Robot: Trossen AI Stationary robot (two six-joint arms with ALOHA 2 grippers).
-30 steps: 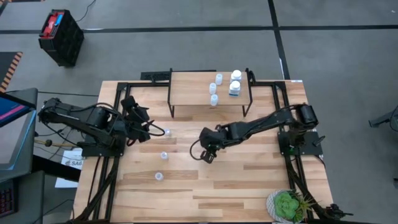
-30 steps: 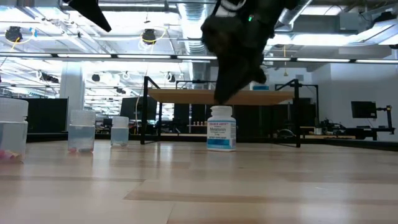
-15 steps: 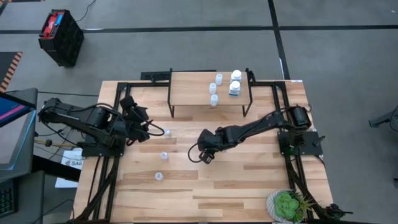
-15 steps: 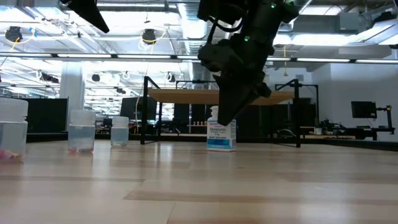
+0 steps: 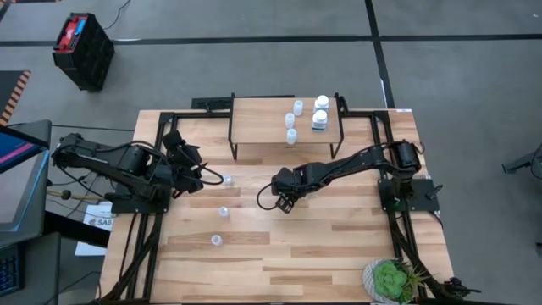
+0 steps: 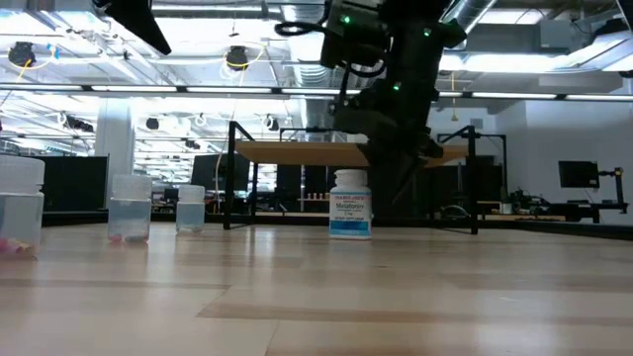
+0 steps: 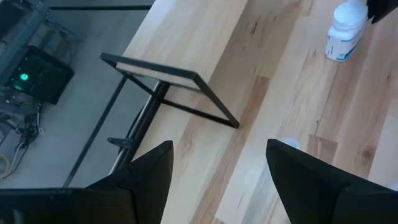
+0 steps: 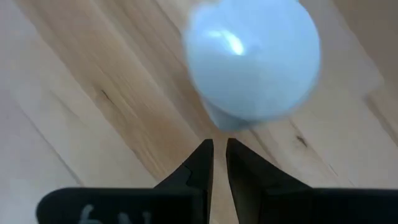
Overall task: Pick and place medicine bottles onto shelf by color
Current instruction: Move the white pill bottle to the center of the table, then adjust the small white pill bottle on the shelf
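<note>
Since the right claw (image 8: 218,152) hangs nearly shut just beside the white bottle (image 6: 351,215) on the bench (image 5: 339,237), it should spread wide first, then move in centred on the bottle.

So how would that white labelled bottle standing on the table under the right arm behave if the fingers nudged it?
The white bottle stands upright on a base narrower than its height, so a high nudge would likely tip it. Its round cap and body suggest it would roll once down. It looks like small plastic, probably light and stiff. The right gripper, fingers nearly shut, hovers just short of it.
</note>
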